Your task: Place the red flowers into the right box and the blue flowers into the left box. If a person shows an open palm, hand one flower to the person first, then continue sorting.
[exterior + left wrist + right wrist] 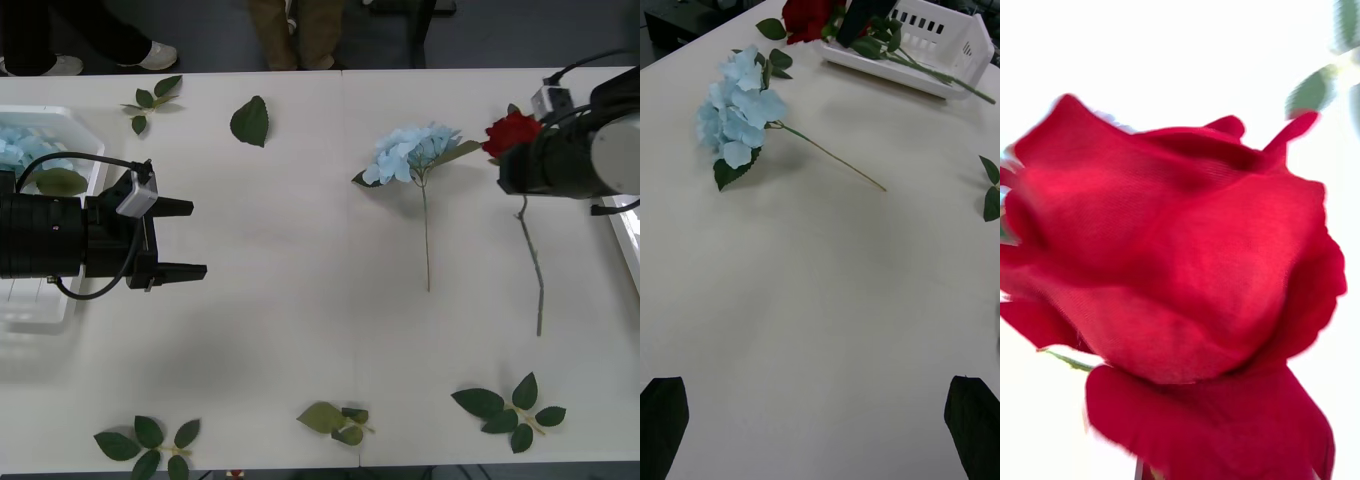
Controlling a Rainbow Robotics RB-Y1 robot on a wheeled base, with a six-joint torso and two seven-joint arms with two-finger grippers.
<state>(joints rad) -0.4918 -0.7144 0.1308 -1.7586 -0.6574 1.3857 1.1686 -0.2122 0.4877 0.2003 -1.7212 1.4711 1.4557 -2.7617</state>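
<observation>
My right gripper [510, 165] is shut on a red flower [512, 131] just below its head. The rose head [1180, 277] sits close before the right wrist camera, and its stem [940, 75] hangs slanted in front of the right box [970, 45]. A slice of that box [630, 235] shows at the table's right edge. One blue flower [412, 152] lies on the table left of the rose, seen again as a blue flower [737, 112] in the left wrist view. My left gripper [198, 240] stands open and empty beside the left box [60, 115], which holds blue flowers [20, 150].
Loose green leaf sprigs lie about: two at the far side [150, 100] [250, 120] and three along the near edge [145, 445] [335, 420] [510, 405]. Bare tabletop [300, 250] stretches between my left gripper and the blue flower.
</observation>
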